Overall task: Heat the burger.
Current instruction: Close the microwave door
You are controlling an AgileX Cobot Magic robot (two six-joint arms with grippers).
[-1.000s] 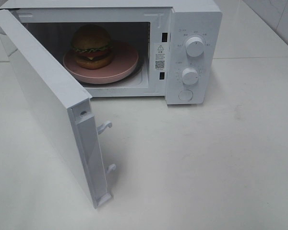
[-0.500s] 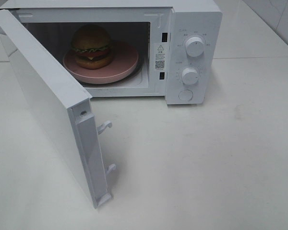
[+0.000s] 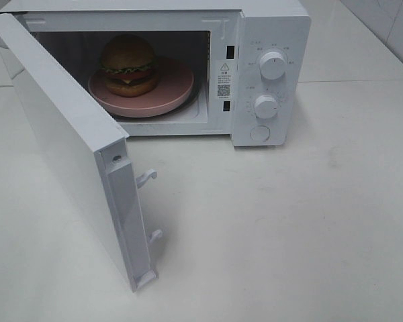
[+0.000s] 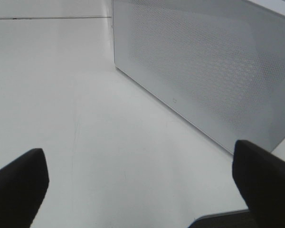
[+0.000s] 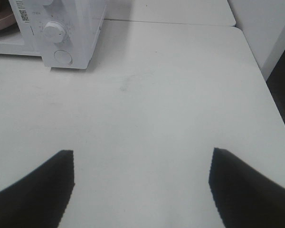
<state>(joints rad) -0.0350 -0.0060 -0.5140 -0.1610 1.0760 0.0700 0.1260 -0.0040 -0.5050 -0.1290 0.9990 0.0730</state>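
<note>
Burger (image 3: 128, 65) with golden domed bun, lettuce, tomato, cheese and dark patty sits on round pink plate (image 3: 178, 84) inside white microwave oven (image 3: 272, 27). Its white hinged door (image 3: 60, 134) is swung wide over the white desk (image 3: 289, 221). Burger is likely light and soft, with layers prone to sliding, so better moved by the plate rim than pinched.

Left end effector (image 4: 141, 168) is spread and empty, facing the door's outer face, well apart from the burger. Right end effector (image 5: 141, 166) is spread and empty over the desk, oven knobs ahead.
</note>
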